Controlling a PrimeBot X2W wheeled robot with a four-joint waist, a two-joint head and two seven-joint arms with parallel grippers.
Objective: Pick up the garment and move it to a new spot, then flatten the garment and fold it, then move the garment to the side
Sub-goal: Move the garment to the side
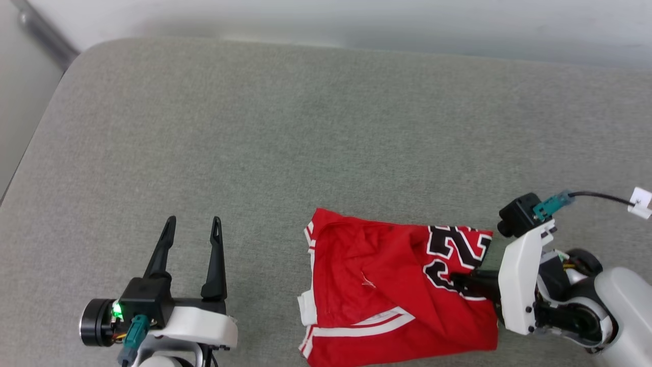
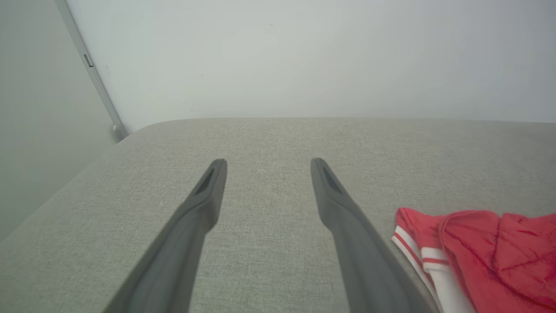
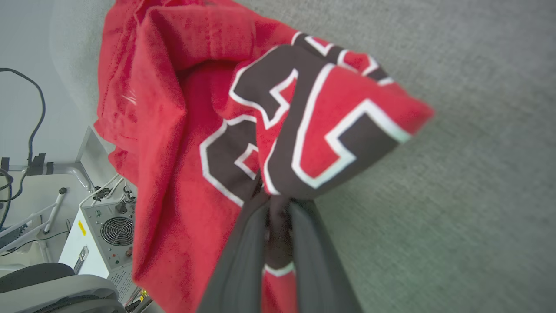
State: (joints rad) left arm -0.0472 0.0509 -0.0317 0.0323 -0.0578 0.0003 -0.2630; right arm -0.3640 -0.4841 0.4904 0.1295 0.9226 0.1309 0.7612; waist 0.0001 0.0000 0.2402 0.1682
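Observation:
The garment (image 1: 382, 285) is a red shirt with white striped trim and black block print, lying folded on the grey cushion near the front edge, right of centre. My right gripper (image 1: 458, 282) comes in from the right and is shut on the garment's printed right edge. In the right wrist view the two fingers (image 3: 243, 243) pinch a bunched fold of the printed cloth (image 3: 312, 130), which lifts off the cushion. My left gripper (image 1: 192, 224) stands open over bare cushion to the garment's left, well apart from it. The left wrist view has the garment's striped edge (image 2: 417, 256) at lower right.
The grey cushion (image 1: 285, 132) stretches wide behind and to the left of the garment, ending at a pale wall (image 1: 356, 20). Its left edge (image 1: 30, 148) runs along a pale side panel. Beyond the cushion's front edge stands a white machine with a fan (image 3: 104, 234).

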